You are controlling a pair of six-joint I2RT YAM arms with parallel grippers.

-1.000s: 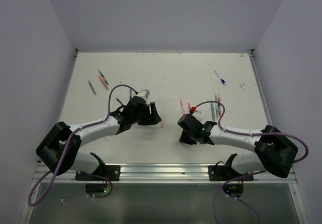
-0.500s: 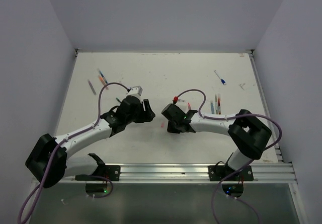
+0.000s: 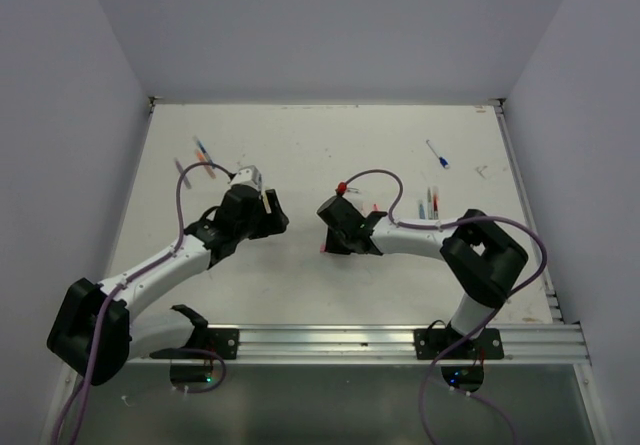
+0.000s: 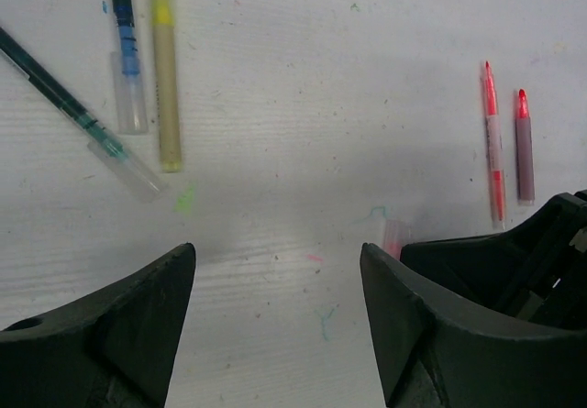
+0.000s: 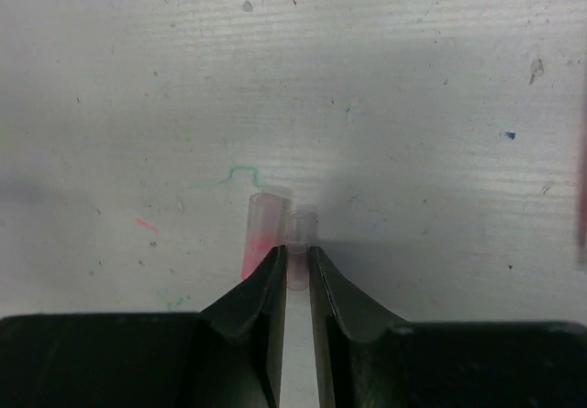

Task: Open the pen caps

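The right arm has swung in toward the middle, and the left gripper (image 4: 277, 275) has spread wider. Now it is wide open and holds nothing. The right gripper (image 5: 295, 254) is pinched shut on a thin pale tube (image 5: 302, 227), held only at the very tips of its fingers. It may be a pen end or a cap; I cannot tell which. A pink cap (image 5: 260, 234) lies loose on the counter (image 5: 413, 78), just beside that tube. More pens lie apart from it: a green pen (image 4: 64, 105), a blue pen (image 4: 124, 50) and a yellow pen (image 4: 165, 87) together, and two red-tipped pens (image 4: 492, 142) close to the right gripper.

What could go wrong? The tube has so little grip on it that one tug from the other gripper could pull it out or twist it sideways. The two grippers are also very near each other, so a bump is easy. And the loose pink cap could get knocked and roll away.
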